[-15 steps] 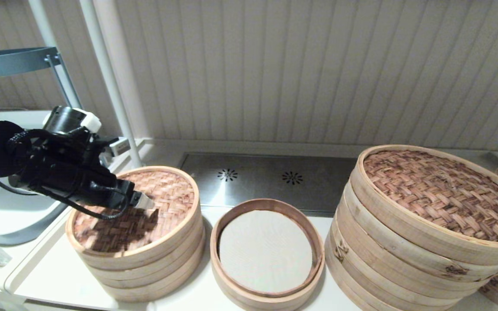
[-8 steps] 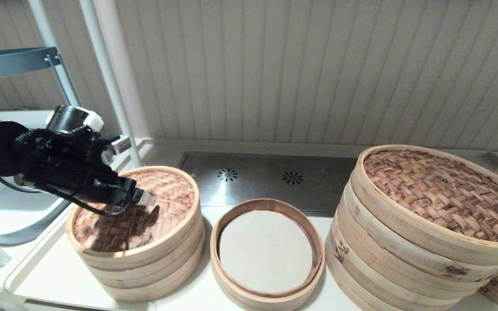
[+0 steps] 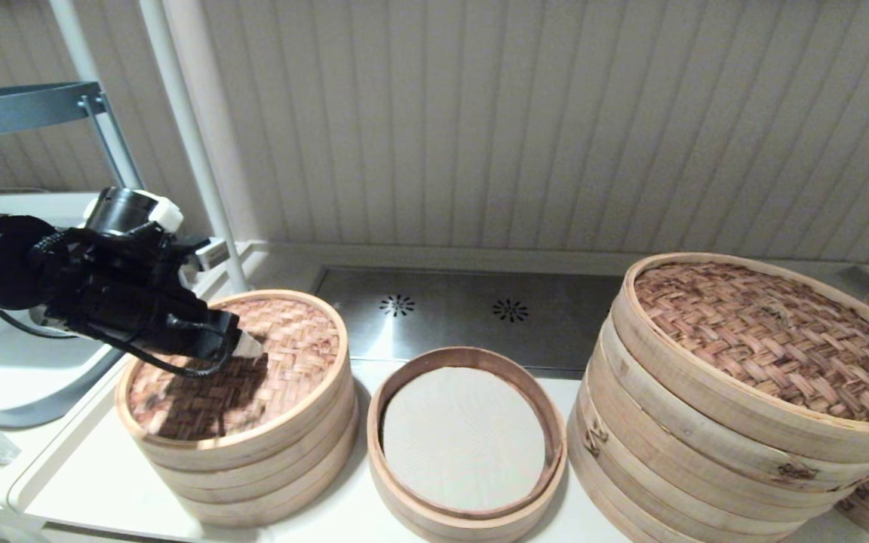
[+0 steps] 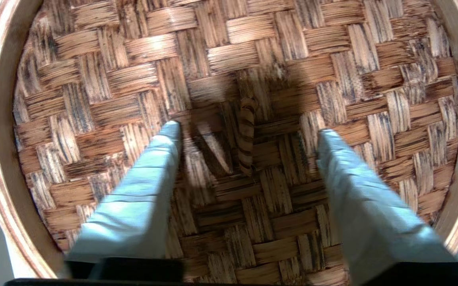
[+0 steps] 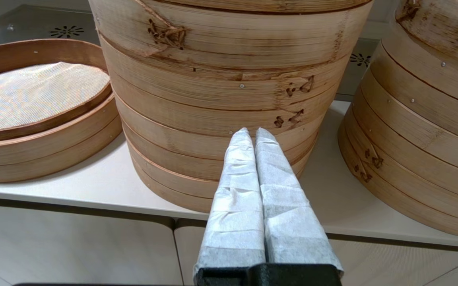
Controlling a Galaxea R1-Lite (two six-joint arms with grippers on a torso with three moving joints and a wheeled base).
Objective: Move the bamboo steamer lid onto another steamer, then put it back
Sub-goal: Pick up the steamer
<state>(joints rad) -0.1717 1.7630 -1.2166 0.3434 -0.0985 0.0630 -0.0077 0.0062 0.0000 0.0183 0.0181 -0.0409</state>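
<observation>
The bamboo steamer lid [image 3: 284, 354] [image 4: 253, 51], reddish-brown weave with a pale rim, lies on top of the small three-ring steamer stack [image 3: 253, 483] at the left and hides its inside. My left gripper [image 3: 250, 348] [image 4: 248, 130] hovers close above the lid's middle. It is open, with one finger on each side of the small centre loop [image 4: 247, 119] and nothing held. My right gripper [image 5: 251, 133] is shut and empty, low at the counter's front edge, pointing at the very large stack [image 5: 229, 79].
A low basket [image 3: 465, 520] with a dark-brown inner rim and cream liner sits uncovered in the middle. The very large stack [image 3: 706, 422] with its big woven lid stands at the right, another large stack [image 5: 431, 99] beyond it. A metal vent plate [image 3: 465, 309] lies behind.
My left gripper has shifted slightly back toward the left over the lid, still open. The lid and baskets have not moved.
</observation>
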